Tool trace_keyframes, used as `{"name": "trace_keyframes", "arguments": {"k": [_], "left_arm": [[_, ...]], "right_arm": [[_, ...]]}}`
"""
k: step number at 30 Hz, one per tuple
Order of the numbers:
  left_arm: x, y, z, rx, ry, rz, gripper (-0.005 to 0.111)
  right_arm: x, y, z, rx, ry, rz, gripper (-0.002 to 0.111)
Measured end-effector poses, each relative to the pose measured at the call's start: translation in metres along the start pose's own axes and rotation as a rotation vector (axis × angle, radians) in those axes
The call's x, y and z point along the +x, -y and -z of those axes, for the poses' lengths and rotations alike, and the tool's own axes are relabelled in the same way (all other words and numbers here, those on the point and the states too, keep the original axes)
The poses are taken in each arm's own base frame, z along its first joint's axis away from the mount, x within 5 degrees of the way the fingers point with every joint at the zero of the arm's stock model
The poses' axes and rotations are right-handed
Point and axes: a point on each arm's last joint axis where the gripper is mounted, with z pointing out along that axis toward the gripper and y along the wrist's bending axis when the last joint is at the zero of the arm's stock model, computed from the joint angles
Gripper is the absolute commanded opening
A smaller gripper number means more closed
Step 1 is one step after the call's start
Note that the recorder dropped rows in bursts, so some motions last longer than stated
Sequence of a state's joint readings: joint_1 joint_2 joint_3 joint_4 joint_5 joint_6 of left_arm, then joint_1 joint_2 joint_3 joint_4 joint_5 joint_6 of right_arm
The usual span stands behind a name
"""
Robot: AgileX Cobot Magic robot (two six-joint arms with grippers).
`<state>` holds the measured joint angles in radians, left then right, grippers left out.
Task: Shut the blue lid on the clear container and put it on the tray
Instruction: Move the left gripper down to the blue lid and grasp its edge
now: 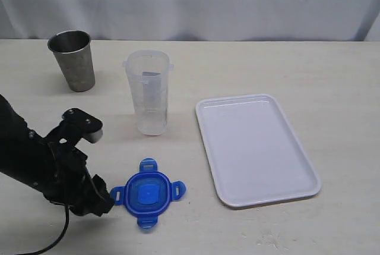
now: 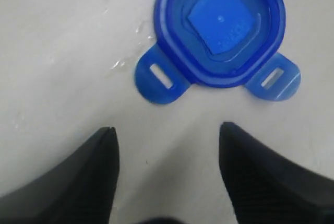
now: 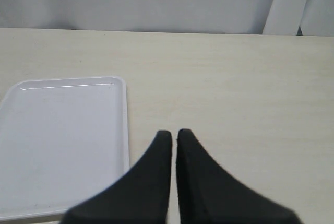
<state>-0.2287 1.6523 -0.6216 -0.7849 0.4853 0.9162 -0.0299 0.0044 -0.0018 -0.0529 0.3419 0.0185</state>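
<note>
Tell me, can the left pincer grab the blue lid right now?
Probably yes. The left pincer is open and pointed at the lid, which lies flat close ahead with only bare table between.

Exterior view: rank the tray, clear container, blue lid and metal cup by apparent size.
1. tray
2. clear container
3. blue lid and metal cup look about alike; the lid sits nearer the camera, so unranked.

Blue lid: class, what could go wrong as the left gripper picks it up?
The flat blue plastic lid lies flush on the table, just beyond the open left gripper, which may push it away rather than catch a tab. The tall clear plastic container stands unsupported, so pressing the lid on could tip it.
</note>
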Motion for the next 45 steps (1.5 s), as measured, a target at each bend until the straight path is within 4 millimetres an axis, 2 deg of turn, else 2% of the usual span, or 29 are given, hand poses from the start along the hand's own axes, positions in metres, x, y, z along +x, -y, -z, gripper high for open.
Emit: {"name": "trace_keyframes", "arguments": {"k": [6,10,19,24,33,45], "left_arm": [[-0.008,0.021,-0.008,0.037,0.067,-0.391,0.054],[-0.005,0.042,-0.011,0.124,0.057,-0.670,0.054],[-0.008,0.068,-0.022,0.021,0.073,-0.972,0.054],[-0.010,0.074,-0.025,-0.031,0.086,-1.028,0.054],[-0.008,0.079,-0.026,-0.005,0.084,-1.029,0.054],[-0.006,0.071,-0.040,-0.038,0.041,-1.015,0.054]], "right_arm": [[0.000,0.000,0.000,0.000,0.000,0.000,0.004],[0.000,0.000,0.000,0.000,0.000,0.000,0.004],[0.000,0.000,0.000,0.000,0.000,0.000,0.004],[0.000,0.000,0.000,0.000,0.000,0.000,0.004],[0.000,0.000,0.000,0.000,0.000,0.000,0.004],[0.000,0.000,0.000,0.000,0.000,0.000,0.004]]}}
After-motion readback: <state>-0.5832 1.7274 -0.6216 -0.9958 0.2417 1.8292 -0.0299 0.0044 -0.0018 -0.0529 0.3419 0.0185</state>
